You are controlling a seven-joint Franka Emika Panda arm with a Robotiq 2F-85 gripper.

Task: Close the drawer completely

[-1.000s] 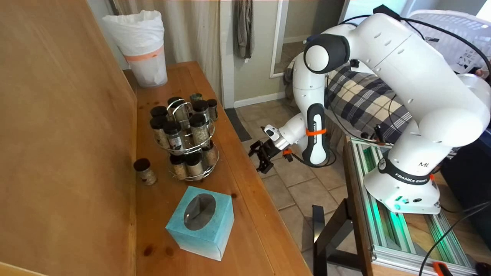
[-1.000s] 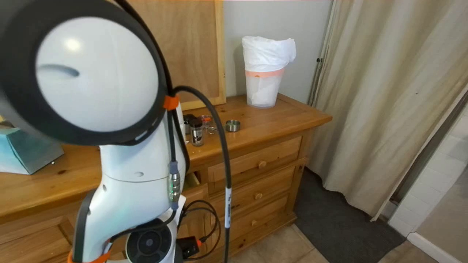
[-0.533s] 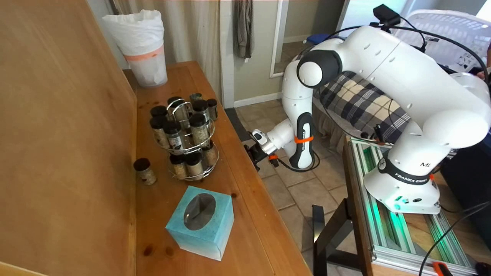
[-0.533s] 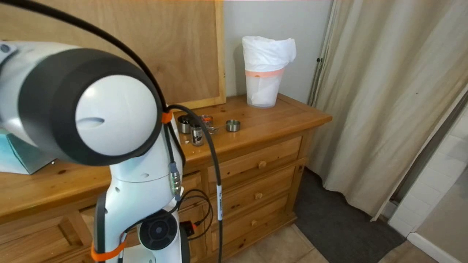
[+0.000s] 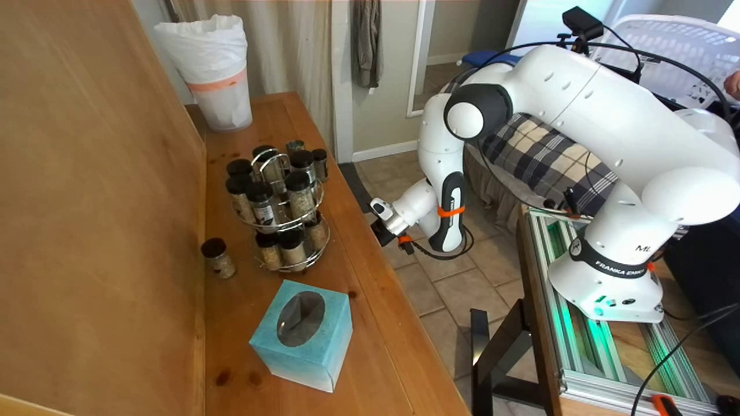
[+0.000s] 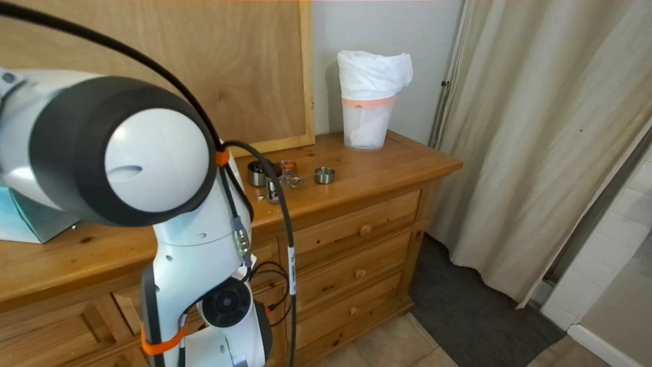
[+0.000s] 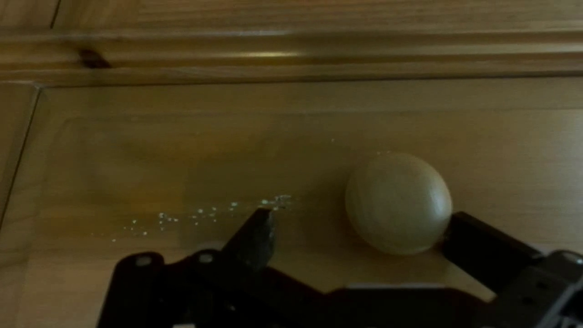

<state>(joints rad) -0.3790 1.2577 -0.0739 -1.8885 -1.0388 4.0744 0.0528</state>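
Observation:
The drawer [image 7: 227,155] fills most of the wrist view, its flat light-brown front facing me. Thin dark seams run along its top and left edges, and it looks about level with the frame. Its round wooden knob [image 7: 398,205] sits between the fingers of my open gripper [image 7: 360,217]. The right fingertip touches or nearly touches the knob; the left one stands apart from it. In an exterior view a strip of the drawer front [image 6: 267,253] shows beside the arm, the rest hidden. In an exterior view my gripper [image 5: 381,232] is at the desk edge, its fingers hidden.
On the desk top [image 5: 376,341] stand a spice rack [image 5: 283,214], a loose spice jar [image 5: 218,259], a blue tissue box [image 5: 306,335] and a white-lined bin [image 5: 222,75]. Metal measuring cups [image 6: 324,175] lie near the desk's front edge. A cable [image 6: 290,255] hangs beside the arm.
The arm has moved toward the desk. One second ago an exterior view showed an open gap into the drawer; now its front stands in the opening. The gripper has gone under the desk edge.

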